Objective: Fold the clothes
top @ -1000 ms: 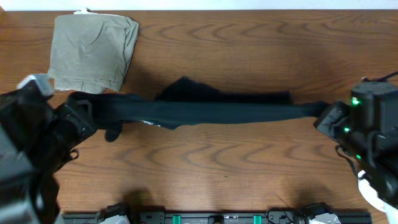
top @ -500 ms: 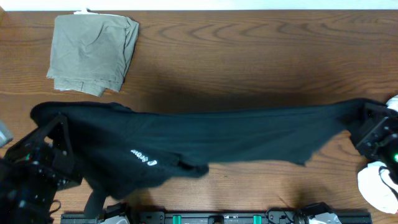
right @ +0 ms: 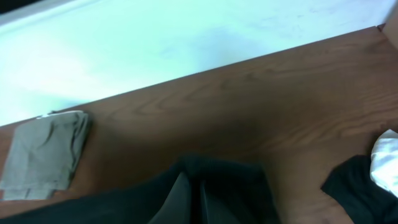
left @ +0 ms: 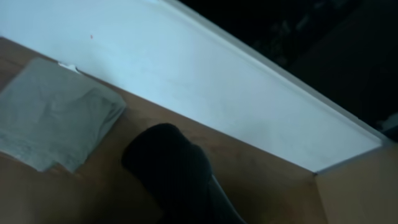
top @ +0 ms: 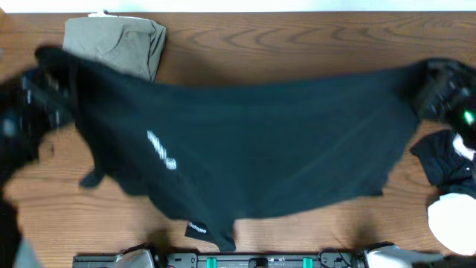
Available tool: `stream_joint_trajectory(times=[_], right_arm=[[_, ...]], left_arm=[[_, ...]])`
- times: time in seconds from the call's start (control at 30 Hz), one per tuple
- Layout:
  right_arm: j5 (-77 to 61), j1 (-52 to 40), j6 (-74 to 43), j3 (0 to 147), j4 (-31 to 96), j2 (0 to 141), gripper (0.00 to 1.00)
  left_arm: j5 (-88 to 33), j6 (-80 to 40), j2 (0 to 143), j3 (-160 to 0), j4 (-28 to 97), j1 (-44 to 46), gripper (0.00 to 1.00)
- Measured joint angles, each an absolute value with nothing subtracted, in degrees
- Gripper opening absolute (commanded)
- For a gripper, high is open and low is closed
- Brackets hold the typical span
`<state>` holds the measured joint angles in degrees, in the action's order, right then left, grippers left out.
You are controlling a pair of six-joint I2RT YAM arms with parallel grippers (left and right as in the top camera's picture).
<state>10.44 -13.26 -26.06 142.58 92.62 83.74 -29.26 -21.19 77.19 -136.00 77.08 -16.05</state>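
A black garment with small white printed logos is stretched wide above the table between my two grippers. My left gripper is shut on its left corner, seen as dark fabric in the left wrist view. My right gripper is shut on its right corner, and the fabric wraps its fingers in the right wrist view. Another black garment with white parts lies at the right edge; it also shows in the right wrist view.
A folded olive-khaki garment lies at the back left, partly covered by the held cloth; it shows in the left wrist view and the right wrist view. A white wall borders the table's far edge. A white round object sits front right.
Both grippers have lifted and swung toward the back of the table, spreading the black garment from a bunched strip into a wide open sheet.
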Motion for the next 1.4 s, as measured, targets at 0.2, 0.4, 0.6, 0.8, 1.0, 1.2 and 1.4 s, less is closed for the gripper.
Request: stream_joint_trajectory(times=[0.2,0.4,0.6,0.8,1.0,1.2,1.4], right_arm=[[10.0,-7.4,-25.4,143.6,87.9,89.9,0.01],[9.9,-1.5,-25.1,143.7,80.5,94.0,0.01],[9.9,0.5,-25.1,144.0,74.4,98.6,0.01],[9.6,0.6,-25.1,144.1,67.8,105.2,0.01],[6.5,1.6,-25.1,144.0,60.4,111.8,0.01],[3.1,3.6,-25.2,144.0,57.5,114.3,0.01],[0.2,5.0,-25.1,144.0,54.3,114.3,0.01]], left_arm=[[-30.0,-22.2,87.4,-138.9,70.7,-14.0,0.06],[-29.9,-25.3,93.8,-139.5,54.8,-6.5,0.06],[-23.4,-25.6,100.7,-139.5,47.1,0.9,0.06],[-15.8,-25.8,109.1,-139.5,35.2,4.0,0.06],[-7.5,-29.1,115.4,-139.5,23.4,4.6,0.06],[-4.2,-31.2,117.5,-139.5,15.2,4.6,0.06],[-2.7,-31.7,117.5,-139.8,8.7,5.3,0.06]])
